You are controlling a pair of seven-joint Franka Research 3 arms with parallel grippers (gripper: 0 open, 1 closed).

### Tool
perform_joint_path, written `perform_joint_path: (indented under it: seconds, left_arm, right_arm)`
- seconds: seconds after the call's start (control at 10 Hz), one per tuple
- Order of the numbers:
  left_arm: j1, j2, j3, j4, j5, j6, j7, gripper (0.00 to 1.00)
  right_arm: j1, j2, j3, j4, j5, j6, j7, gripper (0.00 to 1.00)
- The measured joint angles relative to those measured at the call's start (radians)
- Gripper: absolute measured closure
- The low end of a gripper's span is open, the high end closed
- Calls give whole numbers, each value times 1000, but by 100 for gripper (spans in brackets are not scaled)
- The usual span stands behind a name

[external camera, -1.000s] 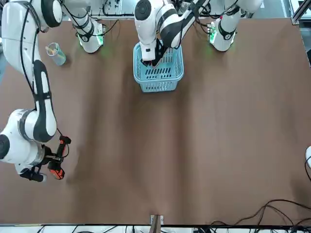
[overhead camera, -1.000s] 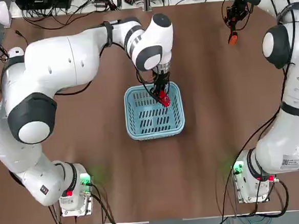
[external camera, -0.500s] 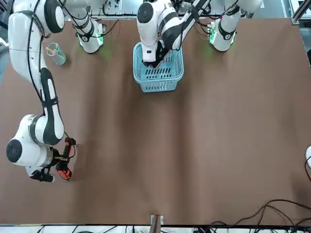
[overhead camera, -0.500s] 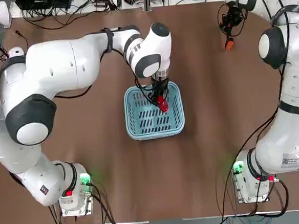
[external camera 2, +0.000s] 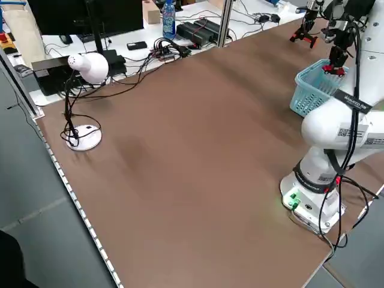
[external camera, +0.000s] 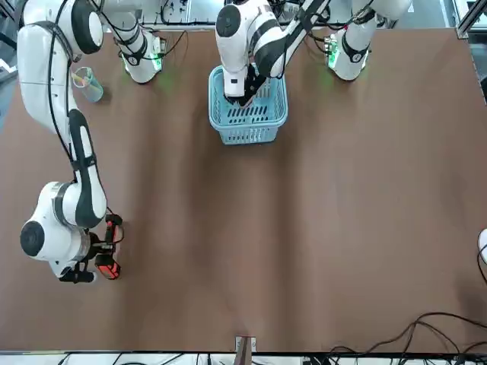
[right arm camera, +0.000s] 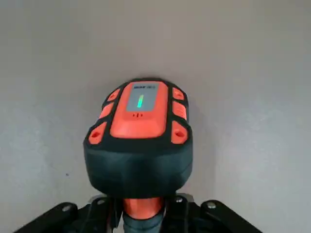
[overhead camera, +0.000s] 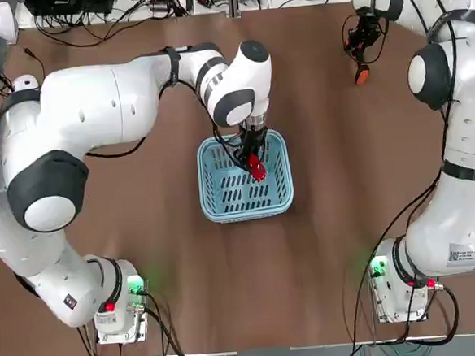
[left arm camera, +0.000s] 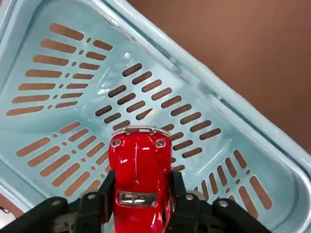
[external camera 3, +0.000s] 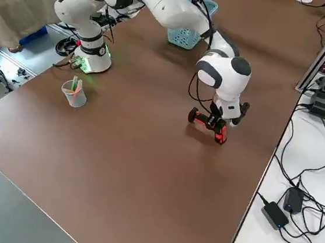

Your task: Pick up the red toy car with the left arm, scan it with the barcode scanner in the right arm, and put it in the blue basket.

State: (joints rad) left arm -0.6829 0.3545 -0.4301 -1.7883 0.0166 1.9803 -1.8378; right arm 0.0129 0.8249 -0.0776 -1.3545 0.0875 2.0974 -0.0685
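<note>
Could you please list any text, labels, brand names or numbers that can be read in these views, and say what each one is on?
None can be read with confidence.
Barcode scanner: small print above its green light, too blurred to read.
Left arm: lettering on a black band, too small to read.
Right arm: white sticker with a code, too small to read.

On the brown table (external camera: 304, 228) we see a clear plastic cup (external camera: 87, 84) holding what may be straws or sticks, too small to tell. Off the table's edge stand a white desk lamp (external camera 2: 87, 69), a blue bottle (external camera 2: 169, 18) and tangled black cables (external camera 2: 174, 48).
</note>
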Motion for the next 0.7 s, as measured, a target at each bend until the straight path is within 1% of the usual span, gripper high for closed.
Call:
perform_joint_path:
  seconds: [0.7]
  left_arm:
    - [0, -11, 0, 0, 0, 1, -13, 51]
  right_arm:
    - [0, 1, 2, -1, 0, 9, -3, 63]
